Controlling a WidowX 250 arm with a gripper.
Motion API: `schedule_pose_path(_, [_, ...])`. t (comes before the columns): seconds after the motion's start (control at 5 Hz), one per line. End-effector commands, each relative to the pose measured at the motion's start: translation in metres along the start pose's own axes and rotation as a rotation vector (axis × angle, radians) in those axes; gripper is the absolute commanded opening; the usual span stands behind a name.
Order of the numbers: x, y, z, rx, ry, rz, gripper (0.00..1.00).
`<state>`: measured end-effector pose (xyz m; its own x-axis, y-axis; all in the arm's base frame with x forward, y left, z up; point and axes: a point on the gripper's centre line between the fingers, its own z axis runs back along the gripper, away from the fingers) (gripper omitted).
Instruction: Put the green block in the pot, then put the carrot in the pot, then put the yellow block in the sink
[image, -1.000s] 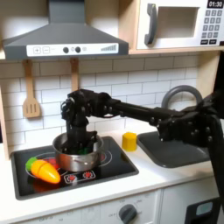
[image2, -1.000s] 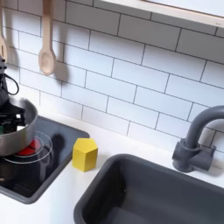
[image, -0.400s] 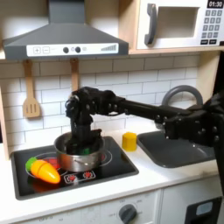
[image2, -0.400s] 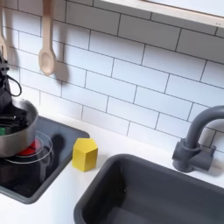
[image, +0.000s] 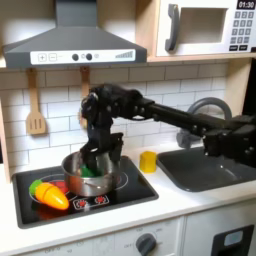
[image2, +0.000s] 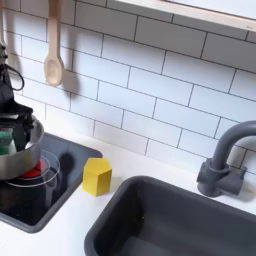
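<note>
Hand (image: 95, 157) sat with its fingers down in the pot (image: 88, 177) in the first exterior view. Fingers looked spread with nothing between them, so open and empty. In the second exterior view the hand (image2: 12, 118) was at the left edge, fingers in the pot (image2: 18, 160), partly cropped.

Green block (image: 91, 171) was inside the pot, a green patch showing below the hand in the first exterior view. A green bit (image2: 5, 141) also showed inside the pot in the second exterior view.

Pot stood on the black stovetop (image: 130, 189), over a red ring. Carrot (image: 49, 195) lay on the stovetop left of the pot in the first exterior view, near front corner, green tip pointing left; touching the pot or just beside it, couldn't tell.

Yellow block (image: 148, 161) stood on the desk (image: 190, 205) between stovetop and sink (image: 205, 170), right of the pot, apart from it. In the second exterior view the yellow block (image2: 97, 176) sat just right of the stovetop (image2: 55, 185), left of the sink (image2: 180, 220).

Faucet (image2: 224, 160) curved over the sink's far right in the second exterior view. A wooden spoon (image2: 53, 45) hung on the tiled wall. Arm (image: 180, 118) reached in from the right in the first exterior view.
</note>
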<state>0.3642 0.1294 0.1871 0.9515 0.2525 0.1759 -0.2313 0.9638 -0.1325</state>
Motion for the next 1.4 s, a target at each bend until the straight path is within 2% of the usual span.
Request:
schedule_pose_path(0.0, [-0.014, -0.011, 0.051, -0.023, -0.099, -0.023, 1.00])
schedule_pose_path(0.2, [-0.031, -0.003, 0.070, -0.025, -0.127, 0.000, 1.00])
schedule_pose_path(0.4, [-0.051, 0.019, 0.067, -0.028, -0.103, 0.083, 1.00])
schedule_pose_path(0.6, [-0.064, 0.049, 0.064, -0.016, -0.084, 0.155, 1.00])
schedule_pose_path(0.8, [-0.074, 0.075, 0.063, 0.002, -0.070, 0.201, 1.00])
schedule_pose_path(1.0, [-0.076, 0.093, 0.067, 0.009, -0.076, 0.228, 1.00])
schedule_pose_path(1.2, [-0.071, 0.092, 0.070, 0.009, -0.084, 0.223, 1.00])
